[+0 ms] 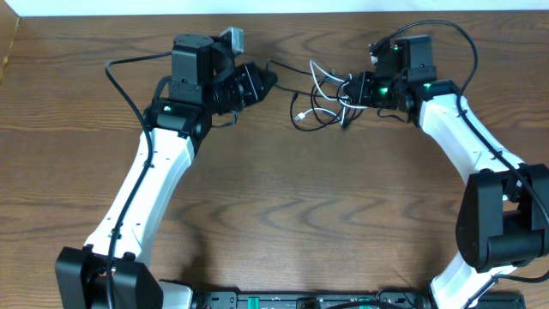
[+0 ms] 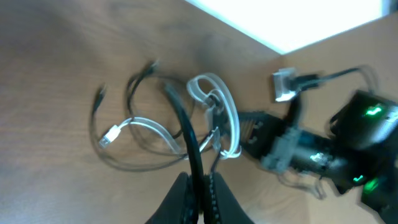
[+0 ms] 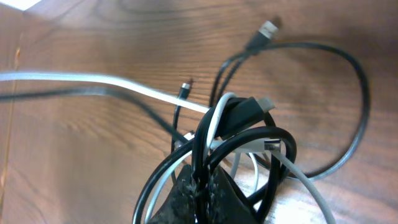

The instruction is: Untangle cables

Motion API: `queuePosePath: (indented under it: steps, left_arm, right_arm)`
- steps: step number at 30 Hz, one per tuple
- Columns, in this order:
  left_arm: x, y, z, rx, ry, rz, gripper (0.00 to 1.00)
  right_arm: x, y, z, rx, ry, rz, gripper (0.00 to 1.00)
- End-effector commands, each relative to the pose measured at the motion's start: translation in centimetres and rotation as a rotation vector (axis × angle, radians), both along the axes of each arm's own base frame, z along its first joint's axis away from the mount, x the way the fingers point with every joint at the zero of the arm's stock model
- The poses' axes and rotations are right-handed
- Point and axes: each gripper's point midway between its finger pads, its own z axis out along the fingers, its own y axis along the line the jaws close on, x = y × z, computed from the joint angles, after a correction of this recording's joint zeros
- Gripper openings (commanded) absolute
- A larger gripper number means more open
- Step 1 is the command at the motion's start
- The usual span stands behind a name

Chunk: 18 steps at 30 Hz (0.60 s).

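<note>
The left hand (image 2: 200, 196) pinches the black cable (image 2: 189, 140), and the right hand (image 3: 202, 186) pinches a knot of it and the white cable (image 3: 143, 89), with loose loops hanging in the air between the two hands.

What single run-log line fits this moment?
left gripper: shut on thin black cable; right gripper: shut on cable tangle; thin white cable: looped through black; task: not untangled
</note>
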Motion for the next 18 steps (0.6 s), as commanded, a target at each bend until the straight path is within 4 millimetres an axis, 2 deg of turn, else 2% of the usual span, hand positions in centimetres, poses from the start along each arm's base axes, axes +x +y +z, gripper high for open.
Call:
queuePosePath:
  steps: [1, 6, 7, 8, 11, 15, 18]
  left_arm:
    - [-0.4, 2.0, -0.7, 0.119, -0.008, 0.028, 0.07]
    - [-1.7, 3.7, -3.4, 0.262, 0.059, 0.037, 0.07]
    - [-2.0, 4.6, -4.2, 0.311, 0.090, 0.070, 0.08]
    - [-2.0, 5.0, -4.5, 0.331, 0.101, 0.085, 0.08]
    - [-2.7, 7.3, -6.0, 0.444, 0.161, 0.152, 0.07]
    - [-3.7, 10.0, -7.9, 0.578, 0.221, 0.227, 0.07]
    - [-4.2, 10.9, -9.0, 0.624, 0.244, 0.248, 0.07]
  right_arm:
    - [-1.3, 1.8, 3.1, 0.103, -0.102, 0.223, 0.01]
    - [-1.9, 2.3, 9.3, 0.194, -0.106, 0.275, 0.01]
    - [-2.0, 2.3, 11.2, 0.193, -0.109, 0.275, 0.01]
    - [-2.0, 2.3, 11.8, 0.193, -0.112, 0.275, 0.01]
    - [-2.3, 2.3, 15.9, 0.185, -0.159, 0.289, 0.01]
    - [-2.5, 2.1, 19.1, 0.164, -0.209, 0.300, 0.01]
    - [-2.2, 0.9, 19.5, 0.076, -0.213, 0.249, 0.01]
